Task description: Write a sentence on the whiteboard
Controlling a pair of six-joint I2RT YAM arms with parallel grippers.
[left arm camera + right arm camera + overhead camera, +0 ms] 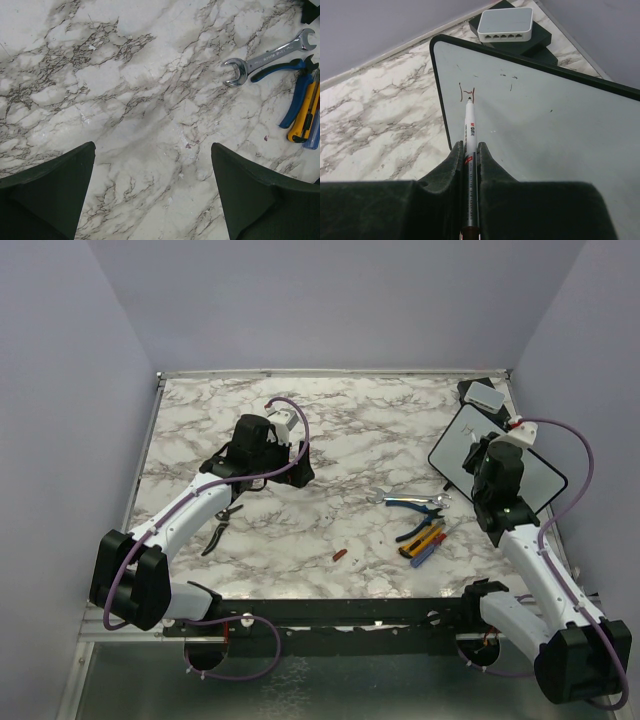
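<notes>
Right gripper (469,147): I saw its jaws pressed together on the marker (469,125), whose barrel ran out between the fingers (487,167) toward the whiteboard (545,125).
Marker tip: it sat at the foot of a small red scribble (466,91) close to one framed edge. I read it as touching the surface, but I could not be sure.
Whiteboard position: it lay at the right side of the marble table (330,430), turned at an angle, with a black frame. Besides the red strokes it carried a few faint dark specks.
Right arm (530,560): from above it crossed the middle of the whiteboard but left the writing spot in my overhead view.
Left gripper (152,200): its jaws were spread wide above bare marble, well apart from the whiteboard.
Network box (506,25): it was grey-white with a row of ports facing the wrist camera, and it sat on a black base (540,37) just beyond the whiteboard's far corner.
Wrench (265,57), blue-handled pliers (292,90), yellow knife (301,120): they lay bunched on the marble between the two arms, near the whiteboard's edge but not on it.
Black-handled cutters (222,528): they lay just beside the left forearm.
Small red piece (340,555): it lay alone toward the table's near edge.
</notes>
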